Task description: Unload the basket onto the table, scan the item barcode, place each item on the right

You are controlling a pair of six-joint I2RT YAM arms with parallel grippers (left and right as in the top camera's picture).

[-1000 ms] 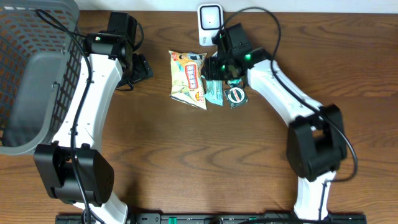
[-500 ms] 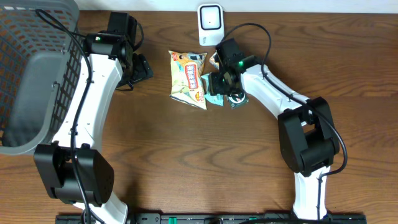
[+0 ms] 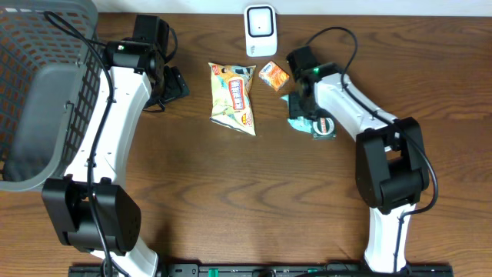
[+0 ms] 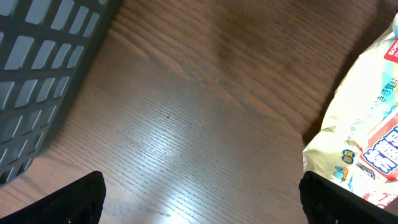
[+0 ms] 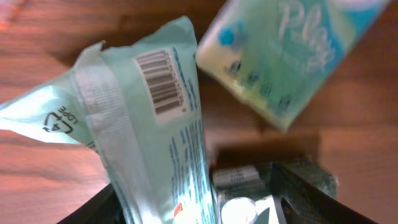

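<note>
The pale green packet [image 5: 155, 124] sits at the right gripper [image 5: 199, 208], barcode [image 5: 165, 84] facing the wrist, its long axis running away from the fingers; whether those part-spread jaws grip it I cannot tell; the scanner [image 3: 260, 31] stands apart at the table's far edge; the left gripper [image 4: 199, 199], released and empty, is farther off, beyond the snack bag [image 3: 233, 94].

Even light, glare on table [image 4: 168, 183], right wrist view blurred

Left arm [image 3: 115, 115] and right arm [image 3: 350, 111]: white shells, black joints and bases, black cables [image 3: 338, 35]. Left gripper [image 3: 175, 83] black. Green light [image 3: 314, 75] on the right.
</note>
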